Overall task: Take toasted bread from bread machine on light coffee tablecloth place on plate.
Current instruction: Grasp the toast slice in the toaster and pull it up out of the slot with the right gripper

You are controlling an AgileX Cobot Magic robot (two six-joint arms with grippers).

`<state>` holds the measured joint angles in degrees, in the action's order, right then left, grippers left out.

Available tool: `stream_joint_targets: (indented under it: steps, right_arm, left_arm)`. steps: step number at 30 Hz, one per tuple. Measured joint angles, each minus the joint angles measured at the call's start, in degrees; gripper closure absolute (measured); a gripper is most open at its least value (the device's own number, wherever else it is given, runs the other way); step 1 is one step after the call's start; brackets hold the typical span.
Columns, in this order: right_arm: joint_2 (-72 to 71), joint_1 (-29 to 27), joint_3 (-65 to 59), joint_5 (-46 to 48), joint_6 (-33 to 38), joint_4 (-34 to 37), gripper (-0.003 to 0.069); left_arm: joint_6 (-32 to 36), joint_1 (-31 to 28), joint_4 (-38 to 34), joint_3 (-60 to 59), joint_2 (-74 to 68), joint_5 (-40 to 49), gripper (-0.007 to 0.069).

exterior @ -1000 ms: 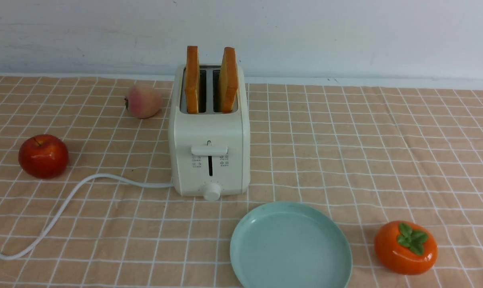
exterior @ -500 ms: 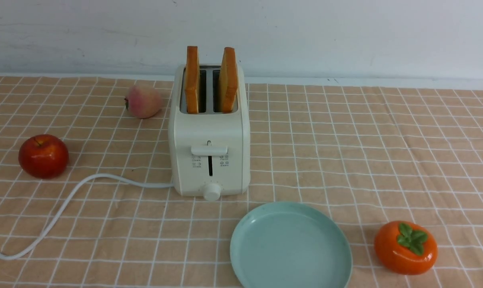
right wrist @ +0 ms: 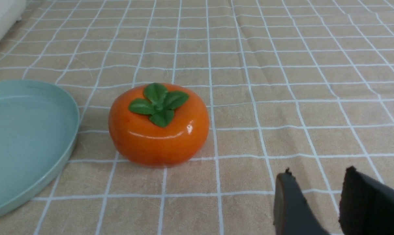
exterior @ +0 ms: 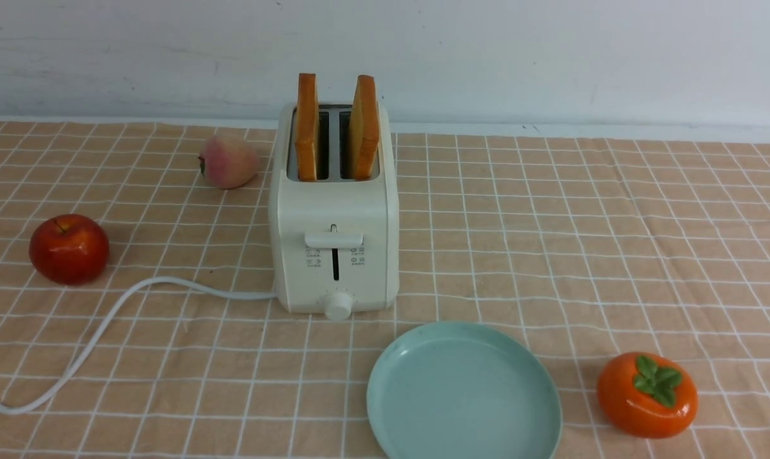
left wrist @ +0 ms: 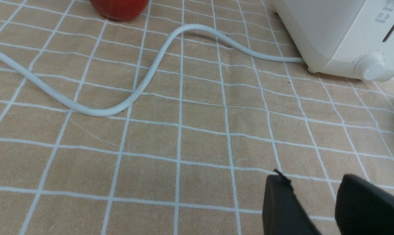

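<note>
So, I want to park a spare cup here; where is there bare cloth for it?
Widest bare tablecloth: right of the bread machine, behind the plate and persimmon. Smaller patch: between cord and plate. Crowded: left, around apple and peach.

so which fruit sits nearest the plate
The orange persimmon with green leaves, right of the plate; the red apple and peach lie left of the toaster.

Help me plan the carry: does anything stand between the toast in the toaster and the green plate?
Nothing visible: only peach checked tablecloth separates the cream-white toaster, holding both golden toast slices, from the round teal plate.
</note>
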<state>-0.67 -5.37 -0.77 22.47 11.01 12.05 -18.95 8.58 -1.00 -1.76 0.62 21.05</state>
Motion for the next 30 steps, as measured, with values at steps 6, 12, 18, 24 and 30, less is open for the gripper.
stream_joint_targets:
  steps: [6,12,18,24,30]
  right_arm:
    - [0.0,0.0,-0.6,-4.1,0.0,4.5,0.0419]
    - [0.0,0.0,-0.6,-15.8,0.0,12.9,0.0419]
    - [0.0,0.0,-0.6,-24.5,0.0,20.7,0.0419]
    - [0.0,0.0,-0.6,-37.0,-5.7,29.7,0.0419]
    - [0.0,0.0,2.9,-40.3,-7.4,27.8,0.0419]
  left_arm:
    - [0.1,0.0,-0.6,0.0,0.0,-10.7,0.038]
    - [0.1,0.0,-0.7,0.0,0.0,-22.9,0.038]
    - [0.3,0.0,-0.6,0.0,0.0,-25.5,0.0383]
    - [-4.2,0.0,-2.0,0.0,0.0,-36.8,0.0383]
    - [-13.9,0.0,-7.1,0.3,0.0,-53.2,0.0383]
